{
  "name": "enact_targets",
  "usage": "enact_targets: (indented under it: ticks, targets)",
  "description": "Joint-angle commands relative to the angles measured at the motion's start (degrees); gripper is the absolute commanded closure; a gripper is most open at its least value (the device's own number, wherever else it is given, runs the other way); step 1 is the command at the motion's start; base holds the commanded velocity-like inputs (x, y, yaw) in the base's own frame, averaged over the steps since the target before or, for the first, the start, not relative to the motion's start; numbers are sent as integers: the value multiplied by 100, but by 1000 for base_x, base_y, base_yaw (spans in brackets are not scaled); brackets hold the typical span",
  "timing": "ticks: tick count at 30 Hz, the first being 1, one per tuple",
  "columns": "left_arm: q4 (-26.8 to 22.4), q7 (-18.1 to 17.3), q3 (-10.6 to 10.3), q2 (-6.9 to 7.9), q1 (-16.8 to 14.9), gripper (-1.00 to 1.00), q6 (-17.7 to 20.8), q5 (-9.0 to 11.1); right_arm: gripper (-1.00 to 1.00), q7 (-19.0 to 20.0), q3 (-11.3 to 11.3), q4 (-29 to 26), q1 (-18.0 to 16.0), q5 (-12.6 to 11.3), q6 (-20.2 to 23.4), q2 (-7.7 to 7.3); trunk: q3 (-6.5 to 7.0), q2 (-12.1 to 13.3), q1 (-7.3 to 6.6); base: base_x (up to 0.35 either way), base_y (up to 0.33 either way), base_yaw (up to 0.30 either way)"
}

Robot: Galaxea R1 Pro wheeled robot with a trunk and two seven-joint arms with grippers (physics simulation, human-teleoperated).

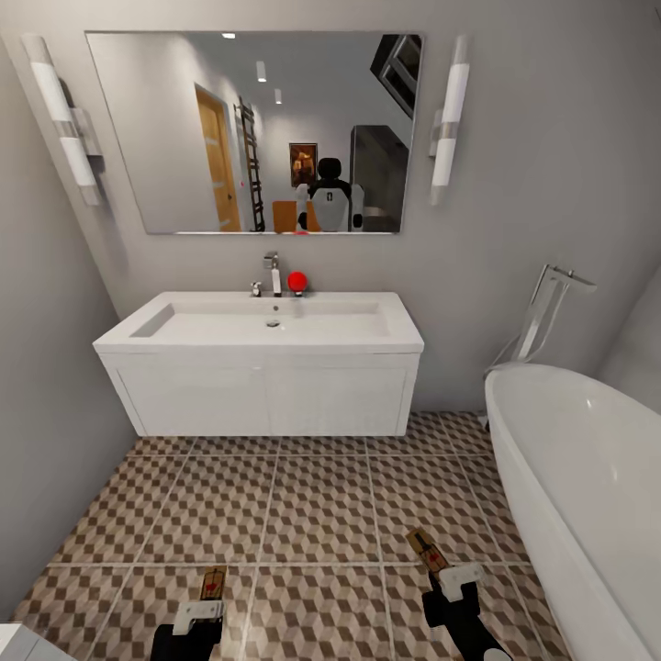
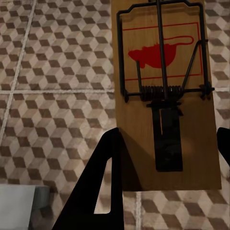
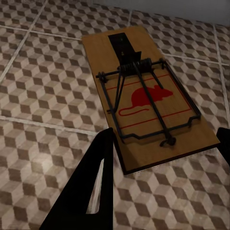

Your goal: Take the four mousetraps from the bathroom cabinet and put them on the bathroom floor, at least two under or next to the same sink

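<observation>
1. The robot faces the sink (image 1: 266,353), a white wall-hung block with a chrome tap and a red ball (image 1: 296,281) on its back edge. A mirror (image 1: 257,128) hangs above it, and the bathtub (image 1: 588,487) curves in at the sink's right.
2. The left gripper (image 1: 204,608) is clamped on a mousetrap (image 1: 213,582). In the left wrist view the wooden board (image 2: 165,96) sits between the dark fingers (image 2: 103,182), held above the bathroom floor (image 1: 312,505).
3. The right gripper (image 1: 450,580) is closed on a second mousetrap (image 1: 426,549). The right wrist view shows this trap (image 3: 143,96) tilted over the tiles, red mouse print up.
4. Both traps hang in front of the sink, well short of its cabinet face, the left one toward its left half and the right one nearer the tub side.
5. This looks like the delivery step: two traps carried, none on the tiles in sight.
6. The next move calls for rolling closer, lowering each arm until a board lies flat on the tiles beside or under the sink, then releasing.
</observation>
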Motion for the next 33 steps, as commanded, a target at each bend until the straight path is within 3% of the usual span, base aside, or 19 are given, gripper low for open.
enact_targets:
  ticks: [1,18,29,31,33]
  targets:
    - [11,48,-33,-3,-4,100,-17,-33,100,2,10,3,-3,16,-14,-4,-5,-2,2,193,0,0]
    - [10,48,-33,-3,-4,100,-17,-33,100,2,11,2,-3,16,-14,-4,-5,-2,2,189,0,0]
    - [1,65,-28,-15,-4,100,-2,-33,100,-1,9,71,-3,16,0,14,-5,-2,2,34,0,0]
    - [-7,70,-22,-26,-1,100,120,-33,100,-11,4,99,-3,16,26,32,-5,-2,2,2,0,0]
    - [-44,72,-14,-34,3,100,645,-39,100,-88,-2,102,-3,20,110,94,-5,-2,2,0,0,0]
